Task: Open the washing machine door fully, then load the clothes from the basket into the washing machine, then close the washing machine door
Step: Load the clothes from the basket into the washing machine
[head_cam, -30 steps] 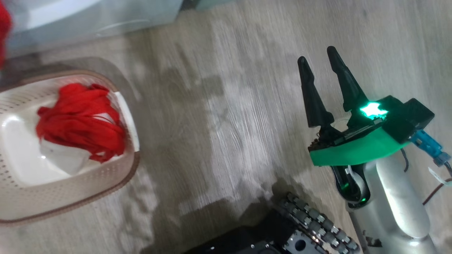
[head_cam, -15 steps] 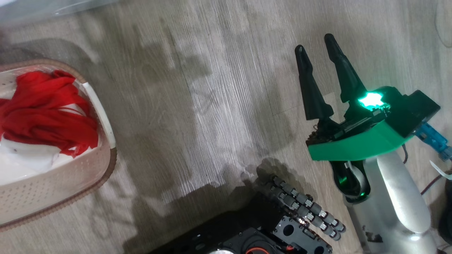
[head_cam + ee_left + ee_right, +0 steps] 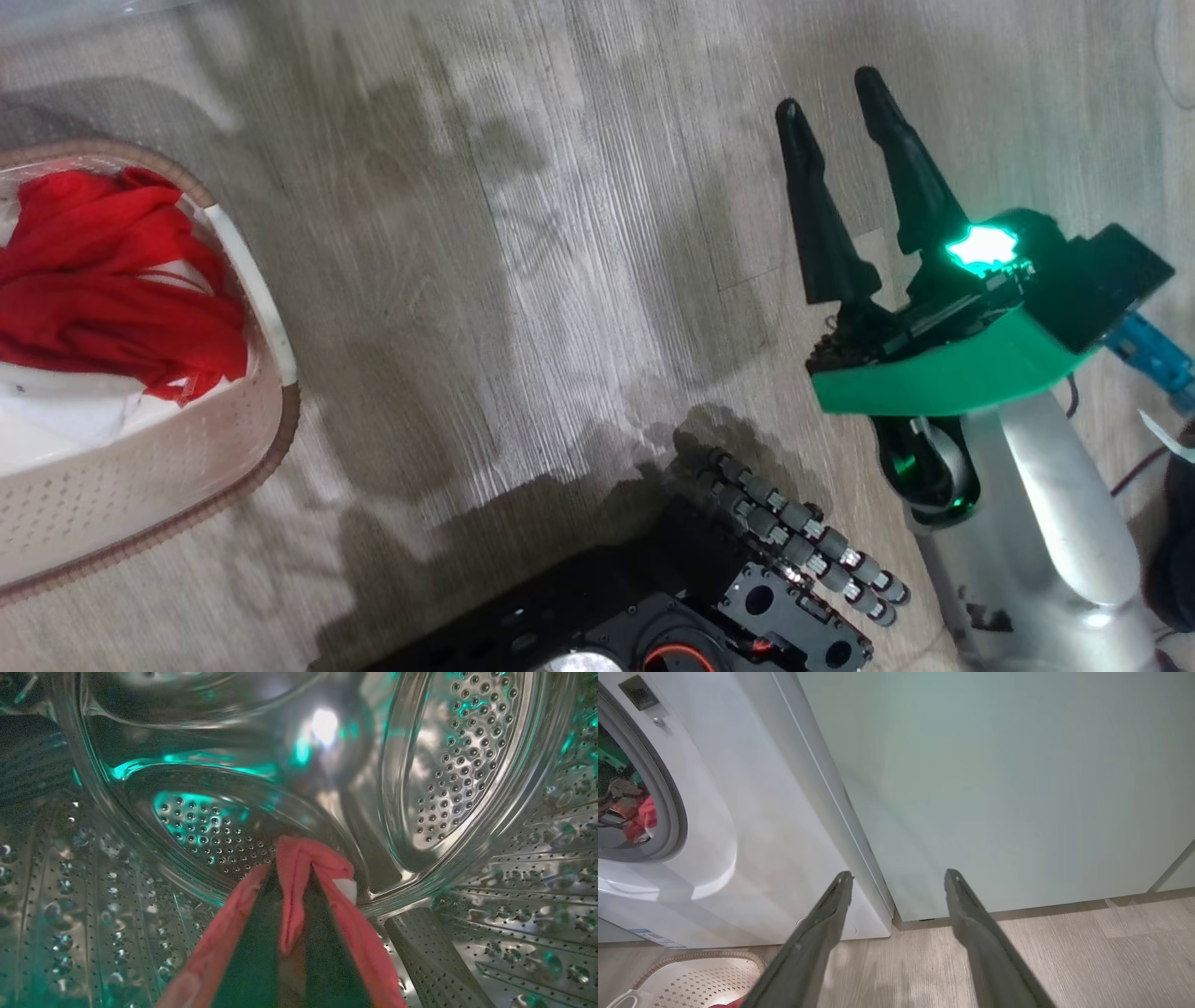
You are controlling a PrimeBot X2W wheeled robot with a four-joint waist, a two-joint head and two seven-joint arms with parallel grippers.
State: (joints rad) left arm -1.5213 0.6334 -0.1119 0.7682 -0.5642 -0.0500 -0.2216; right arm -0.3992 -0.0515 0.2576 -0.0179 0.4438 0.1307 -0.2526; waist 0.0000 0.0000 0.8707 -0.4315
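Clothes look light and limp, best taken by a bunched fold; left gripper clenches one, right gripper gapes empty.

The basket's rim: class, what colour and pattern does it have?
The basket rim is brown with a woven look; the head view shows it best.

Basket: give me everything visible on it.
The basket is cream plastic with perforated sides, a brown woven-look rim and a white side handle. It stands upright on the wood floor, in front of the washing machine. Red and white clothes lie bunched inside it, against the handle side.
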